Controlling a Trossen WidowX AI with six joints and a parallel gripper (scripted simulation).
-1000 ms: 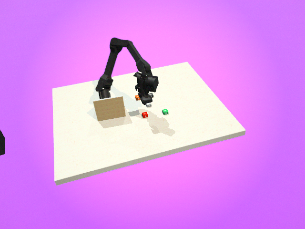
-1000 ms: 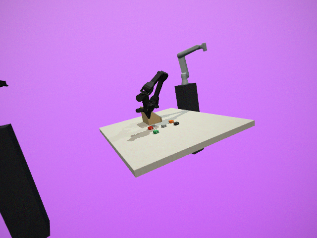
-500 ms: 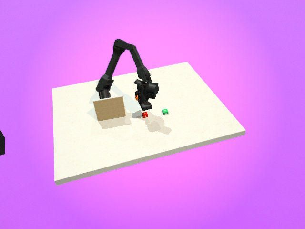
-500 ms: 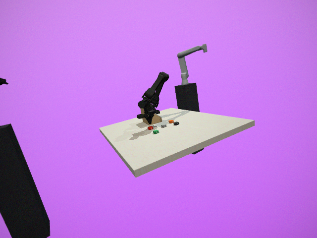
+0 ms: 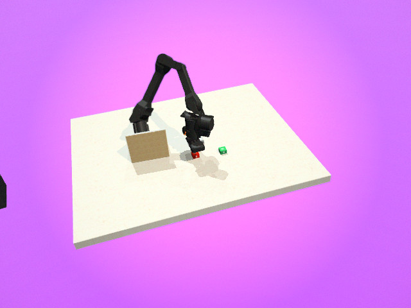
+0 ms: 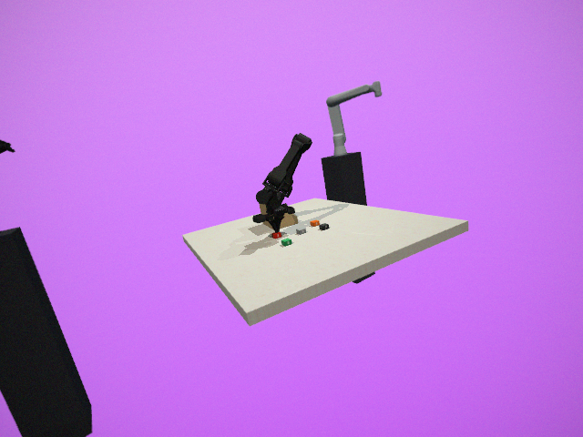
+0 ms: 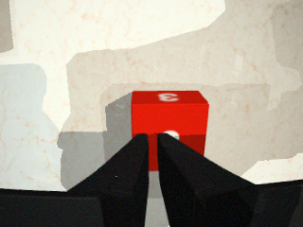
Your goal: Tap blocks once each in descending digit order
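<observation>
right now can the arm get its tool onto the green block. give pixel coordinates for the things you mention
Probably yes: the tool (image 5: 196, 151) (image 6: 276, 231) (image 7: 151, 143) is shut at the red block (image 5: 195, 154) (image 6: 276, 235) (image 7: 169, 118), and nothing visible stands between that and the green block (image 5: 222, 150) (image 6: 286, 242); it would likely need lifting first.

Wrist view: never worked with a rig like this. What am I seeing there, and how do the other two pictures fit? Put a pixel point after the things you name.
It looks down past the black gripper (image 5: 196, 151) (image 6: 276, 231) (image 7: 152, 137); the dark wedges are its fingers, closed and holding nothing. Their tips are at a red block (image 5: 195, 154) (image 6: 276, 235) (image 7: 169, 117) marked 3; whether they touch it is hard to tell.

The top view looks down at an angle on the whole black arm. The exterior view, from lower at the side, shows the pale table (image 5: 132, 199) (image 6: 357, 248) with a green block (image 5: 222, 150) (image 6: 286, 242), a grey one (image 6: 301, 230), an orange one (image 6: 314, 222) and a black one (image 6: 323, 227). A brown board (image 5: 148, 146) (image 6: 289, 219) stands nearby.
</observation>
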